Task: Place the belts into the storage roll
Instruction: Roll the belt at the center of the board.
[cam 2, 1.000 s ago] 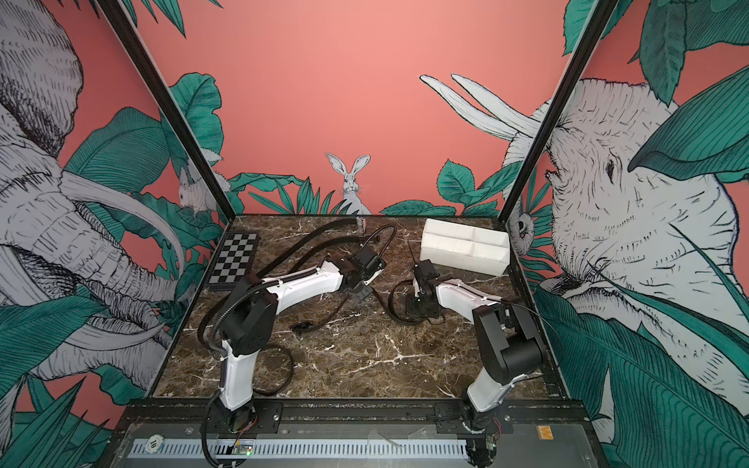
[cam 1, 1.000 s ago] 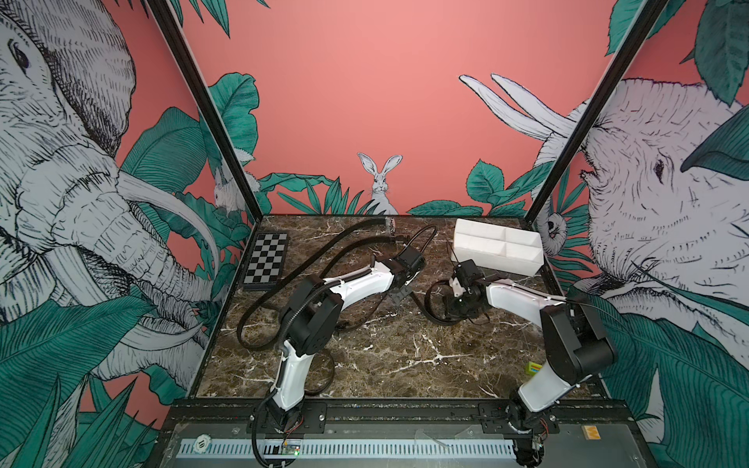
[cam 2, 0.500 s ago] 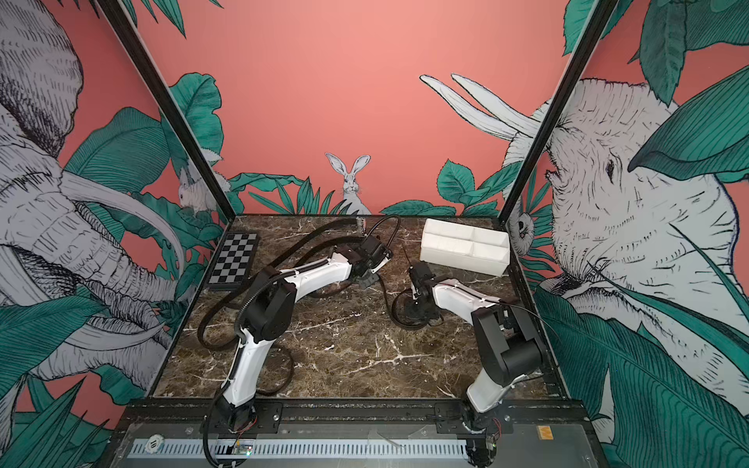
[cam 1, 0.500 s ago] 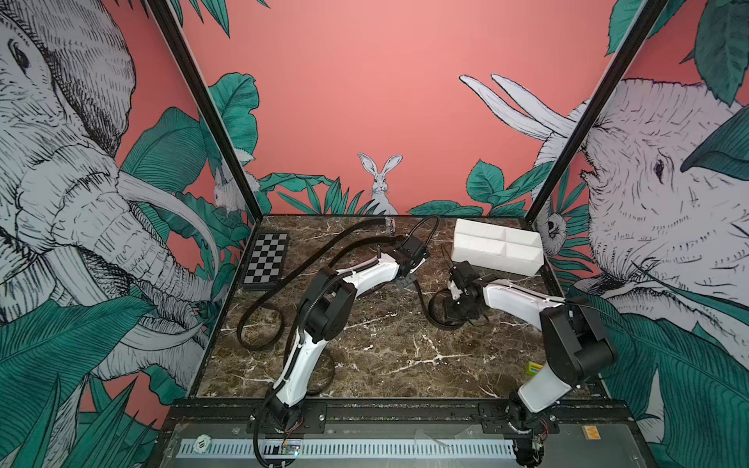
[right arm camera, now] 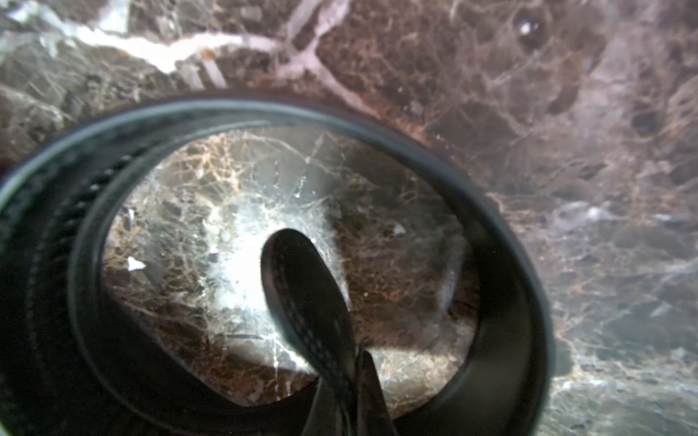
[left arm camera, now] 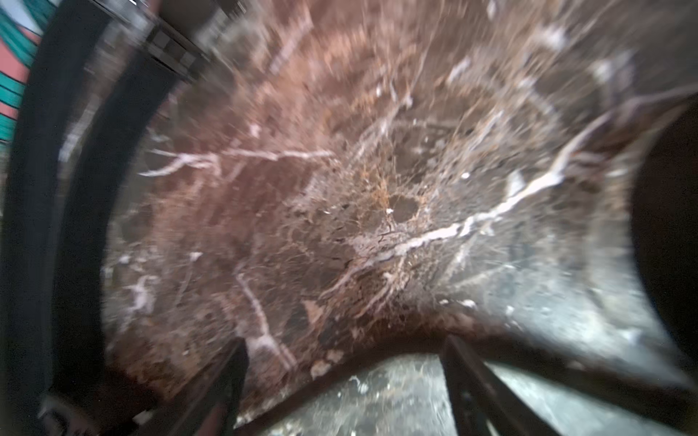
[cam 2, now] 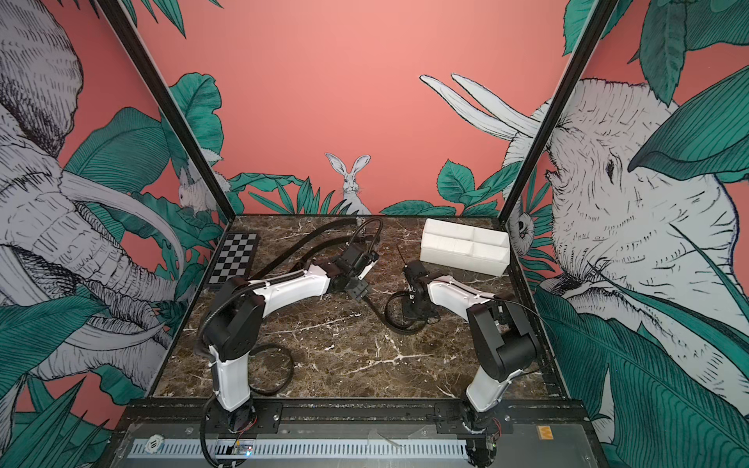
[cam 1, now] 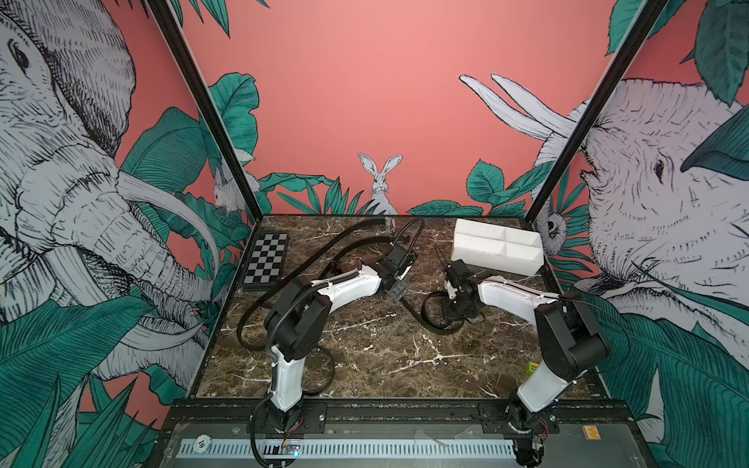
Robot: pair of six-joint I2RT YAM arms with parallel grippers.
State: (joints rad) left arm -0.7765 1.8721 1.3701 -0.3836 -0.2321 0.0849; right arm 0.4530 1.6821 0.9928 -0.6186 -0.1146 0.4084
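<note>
The storage roll (cam 1: 497, 250), a white shallow rectangular tray split by inner walls into compartments, is seen at the upper right of the marble table (cam 1: 385, 356) in both top views, against the back corner. Three black belts are found on the table, all outside the tray. A coiled belt (cam 1: 433, 329) is placed right of centre, just below the tray; it is wound into a loose ring lying flat, and in the right wrist view (right arm camera: 502, 302) a glossy black band with a row of small punched holes and a stitched, rounded tongue is shown. That tongue is pinched between the closed fingers of the right gripper (right arm camera: 353, 373), which is pointed down into the ring. A long belt (cam 1: 340, 237) is stretched in a curve from the back centre, where a small metal buckle is seen, toward the left edge below the checkered board (cam 1: 265, 263). A looped belt (cam 1: 333, 370) is laid at the lower left, beside the left arm's base. The left gripper (left arm camera: 344, 341) is held just above the marble at centre, its fingers (left arm camera: 230, 377) spread wide with nothing between them; its wrist view is heavily blurred.
</note>
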